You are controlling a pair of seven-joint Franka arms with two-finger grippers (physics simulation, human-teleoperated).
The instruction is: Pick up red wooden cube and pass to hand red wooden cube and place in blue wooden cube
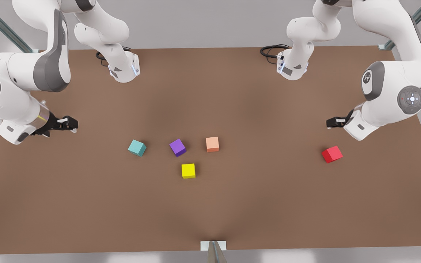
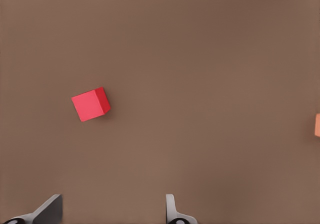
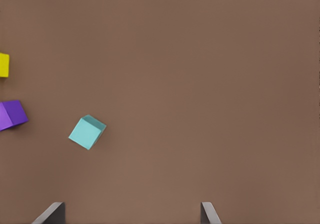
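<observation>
The red wooden cube (image 1: 332,154) lies on the brown table at the front view's right, slightly turned. My left gripper (image 1: 329,123) hovers above and just behind it, open and empty; from the left wrist the red wooden cube (image 2: 90,104) lies ahead of the spread fingers (image 2: 171,209). The blue wooden cube (image 1: 137,148), teal in colour, rests left of centre. My right gripper (image 1: 73,124) hangs at the front view's left, open and empty, with the blue wooden cube (image 3: 87,132) on the table ahead of its fingers (image 3: 207,211).
Between the two arms sit a purple cube (image 1: 177,147), a pale orange cube (image 1: 212,144) and a yellow cube (image 1: 188,170). The arm bases stand at the table's far edge (image 1: 210,48). A bracket (image 1: 213,245) sits at the near edge.
</observation>
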